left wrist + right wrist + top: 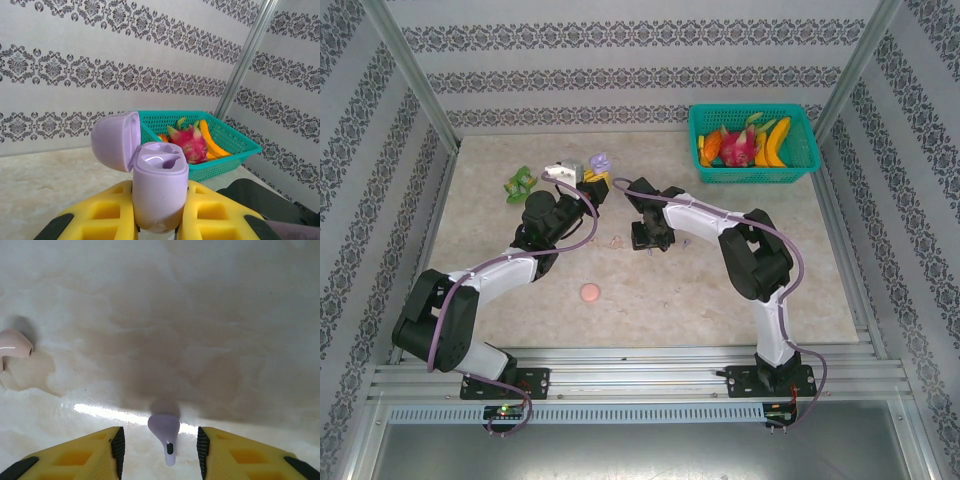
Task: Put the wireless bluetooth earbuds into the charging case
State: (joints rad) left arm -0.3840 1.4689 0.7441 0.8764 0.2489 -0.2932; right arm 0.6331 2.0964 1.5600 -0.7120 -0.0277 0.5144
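**Case clamped with lid open, lilac bud sitting between the other fingers**

Left side first. The left fingers [210,215] are closed tight on the lilac charging case [160,192], one yellow finger on each side of its lower body. The case stands upright in the grip. Its lid [116,141] is flipped open and leans off to the left in the wrist view, so you look right at the two sockets on top. Behind it is the teal basket [235,146], close to the patterned wall, with a dragon fruit [191,142] and some orange and yellow fruit in it.

Right side now. The right fingers [85,457] point down at the table [210,315] and stand partly apart. A lilac earbud [164,426] lies on the table in the gap between them. Neither finger touches it, there's daylight on both sides. Its rounded head points away from the wrist and the stem points back toward the camera. A pink-beige earbud [14,342] lies off to the left in that view, well clear of the fingers.

From the overhead camera, both arms reach in toward the middle of the table. The left one holds the case further back, with a green object [522,182] off to its left. The right fingers are a bit nearer the bases and further right. A round pink case [590,292] sits by itself on the table, closer to the arm bases.
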